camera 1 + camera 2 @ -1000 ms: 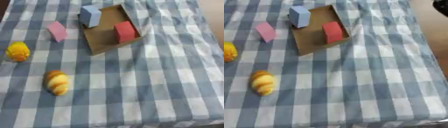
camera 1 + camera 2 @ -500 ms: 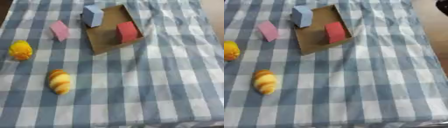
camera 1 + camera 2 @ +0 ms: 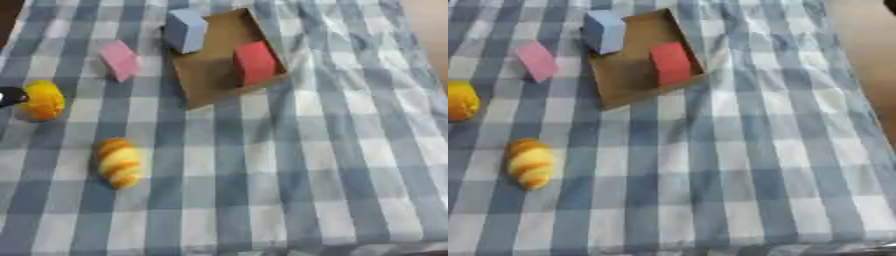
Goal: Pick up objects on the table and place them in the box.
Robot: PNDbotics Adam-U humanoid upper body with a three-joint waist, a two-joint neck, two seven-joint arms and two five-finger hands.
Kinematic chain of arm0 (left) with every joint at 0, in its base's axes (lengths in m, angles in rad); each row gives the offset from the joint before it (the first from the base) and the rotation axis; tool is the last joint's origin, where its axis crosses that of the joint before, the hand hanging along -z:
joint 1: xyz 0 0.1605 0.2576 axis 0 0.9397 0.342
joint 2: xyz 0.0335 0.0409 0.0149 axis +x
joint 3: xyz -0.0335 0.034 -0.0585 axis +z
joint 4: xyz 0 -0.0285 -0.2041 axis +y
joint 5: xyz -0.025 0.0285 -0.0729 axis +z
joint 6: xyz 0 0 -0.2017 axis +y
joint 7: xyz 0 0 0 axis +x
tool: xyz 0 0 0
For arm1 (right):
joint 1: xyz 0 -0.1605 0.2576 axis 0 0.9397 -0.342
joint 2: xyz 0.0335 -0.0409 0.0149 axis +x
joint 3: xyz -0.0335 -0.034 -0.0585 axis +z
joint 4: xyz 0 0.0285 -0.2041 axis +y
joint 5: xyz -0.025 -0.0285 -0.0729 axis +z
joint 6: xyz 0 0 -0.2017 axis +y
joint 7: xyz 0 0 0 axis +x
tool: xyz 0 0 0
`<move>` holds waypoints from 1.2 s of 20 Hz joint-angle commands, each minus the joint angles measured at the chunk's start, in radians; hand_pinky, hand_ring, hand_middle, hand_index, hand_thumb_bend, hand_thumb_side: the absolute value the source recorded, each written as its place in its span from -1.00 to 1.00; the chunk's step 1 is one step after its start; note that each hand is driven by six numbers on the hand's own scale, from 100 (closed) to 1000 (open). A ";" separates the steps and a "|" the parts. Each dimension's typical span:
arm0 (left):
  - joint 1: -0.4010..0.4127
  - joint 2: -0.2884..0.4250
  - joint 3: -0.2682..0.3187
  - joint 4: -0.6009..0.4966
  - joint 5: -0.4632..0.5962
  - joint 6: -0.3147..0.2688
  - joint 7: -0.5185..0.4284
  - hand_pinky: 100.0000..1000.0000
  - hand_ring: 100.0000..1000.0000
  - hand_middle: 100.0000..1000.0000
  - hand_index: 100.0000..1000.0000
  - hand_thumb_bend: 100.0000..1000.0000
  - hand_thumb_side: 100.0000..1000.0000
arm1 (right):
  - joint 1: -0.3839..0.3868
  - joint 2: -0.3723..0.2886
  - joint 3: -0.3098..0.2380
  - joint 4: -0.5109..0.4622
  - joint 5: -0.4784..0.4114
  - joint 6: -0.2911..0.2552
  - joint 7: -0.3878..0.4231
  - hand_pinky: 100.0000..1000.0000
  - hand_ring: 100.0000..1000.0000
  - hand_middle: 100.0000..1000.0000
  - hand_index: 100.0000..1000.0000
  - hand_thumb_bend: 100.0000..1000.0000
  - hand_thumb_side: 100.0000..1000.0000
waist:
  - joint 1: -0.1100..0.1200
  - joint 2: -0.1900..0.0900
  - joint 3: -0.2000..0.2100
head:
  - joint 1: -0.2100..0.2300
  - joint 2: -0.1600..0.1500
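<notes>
the left eye view shows one thing the right eye view does not: a small dark tip (image 3: 10,96) at the 9 o'clock edge, just touching or overlapping the near side of the yellow round object (image 3: 41,100); it may be part of the robot's left hand, but whether its fingers are straight or curled, and whether it has hold of anything, cannot be told; the right hand shows in neither view; the right eye view in turn shows a dark corner at its 1 o'clock edge and a wider strip of bare brown surface beyond the cloth on the 3 o'clock side; the blue-and-white checked tablecloth (image 3: 332,150) covers the table and lies rumpled toward 1 o'clock; the cardboard box (image 3: 210,75) is a shallow brown tray, set askew at about 12 o'clock; a red block (image 3: 255,63) stands upright inside it against its 3 o'clock wall; a blue block (image 3: 185,31) sits tilted at the box's 11 o'clock corner, and whether it rests on the rim or just inside cannot be told; a pink block (image 3: 118,61) lies on the cloth just beside the box at 10 o'clock, apart from it; the yellow round object sits at 9 o'clock near the cloth's edge; a bread-like piece (image 3: 118,162), yellow with orange-brown bands, lies at 8 o'clock, well apart from the box
</notes>
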 commanded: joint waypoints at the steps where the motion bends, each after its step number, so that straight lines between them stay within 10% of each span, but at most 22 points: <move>1: -0.063 -0.008 -0.033 0.049 -0.033 -0.002 -0.090 0.88 0.75 0.60 0.82 0.43 -0.41 | -0.016 -0.017 -0.006 -0.014 -0.017 0.003 0.009 0.41 0.39 0.34 0.48 -1.00 -0.10 | 0.002 -0.017 0.000 | -0.002 -0.008; 24: -0.142 -0.105 -0.102 0.290 -0.158 -0.026 -0.288 0.76 0.67 0.54 0.73 0.02 -0.64 | -0.033 0.028 -0.002 -0.014 -0.037 0.025 0.026 0.41 0.39 0.33 0.47 -1.00 -0.07 | -0.006 -0.003 -0.013 | -0.010 -0.034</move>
